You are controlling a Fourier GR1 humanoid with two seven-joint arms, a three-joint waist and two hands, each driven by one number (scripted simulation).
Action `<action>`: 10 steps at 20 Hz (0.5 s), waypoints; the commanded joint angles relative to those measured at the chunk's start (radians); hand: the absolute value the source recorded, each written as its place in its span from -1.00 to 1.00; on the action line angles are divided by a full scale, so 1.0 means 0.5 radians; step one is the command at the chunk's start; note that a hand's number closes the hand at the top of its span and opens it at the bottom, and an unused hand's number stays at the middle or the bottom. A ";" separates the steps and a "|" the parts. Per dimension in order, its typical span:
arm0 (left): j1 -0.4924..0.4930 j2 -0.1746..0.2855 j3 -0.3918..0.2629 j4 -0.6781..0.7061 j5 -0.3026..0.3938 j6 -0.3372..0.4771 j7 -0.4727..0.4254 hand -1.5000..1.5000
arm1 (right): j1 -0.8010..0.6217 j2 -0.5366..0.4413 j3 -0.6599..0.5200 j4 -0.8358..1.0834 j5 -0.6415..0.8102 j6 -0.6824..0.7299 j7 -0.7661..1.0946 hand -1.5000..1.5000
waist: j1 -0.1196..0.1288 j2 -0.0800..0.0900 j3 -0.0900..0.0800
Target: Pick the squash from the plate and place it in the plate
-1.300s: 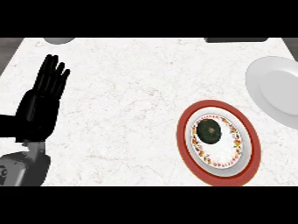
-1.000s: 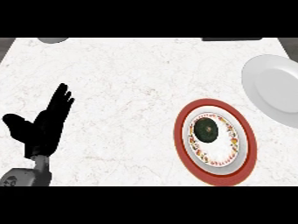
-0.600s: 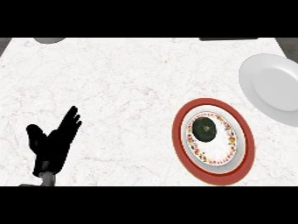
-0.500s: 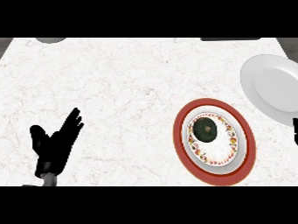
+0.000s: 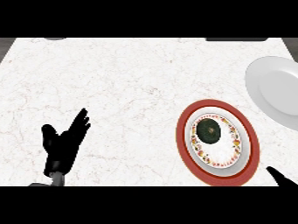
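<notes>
Squash (image 5: 209, 130) sits dark green in the upper part of the red-rimmed plate (image 5: 182, 135), centre-right on the counter (image 5: 125, 78). The bare white plate (image 5: 283, 92) lies up at the far right, near but apart. L hand (image 5: 64, 142) is low left, fingers straight and spread, holding nothing; R hand (image 5: 280, 177) is just a sliver at the bottom-right edge, can't tell its state.

White marble counter (image 5: 125, 87) in front of me, faint veins all over. There's a flat black thing (image 5: 236, 39) at the far edge, and a grey bit (image 5: 56, 38) far left.
</notes>
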 commanded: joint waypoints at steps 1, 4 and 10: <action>0.065 -0.039 -0.047 0.043 -0.047 0.003 -0.090 0.00 | 0.146 -0.135 0.163 -0.199 0.267 0.276 0.441 -1.00 | 0.026 0.007 -0.005; -0.027 0.048 0.038 -0.027 0.021 -0.050 0.031 0.00 | 0.052 -0.226 0.207 -0.354 0.458 0.520 0.847 -1.00 | 0.049 0.007 -0.003; -0.137 -0.037 0.040 0.118 0.014 -0.046 0.013 0.00 | -0.548 -0.098 0.401 -0.288 0.811 0.988 1.620 -1.00 | 0.066 0.012 0.002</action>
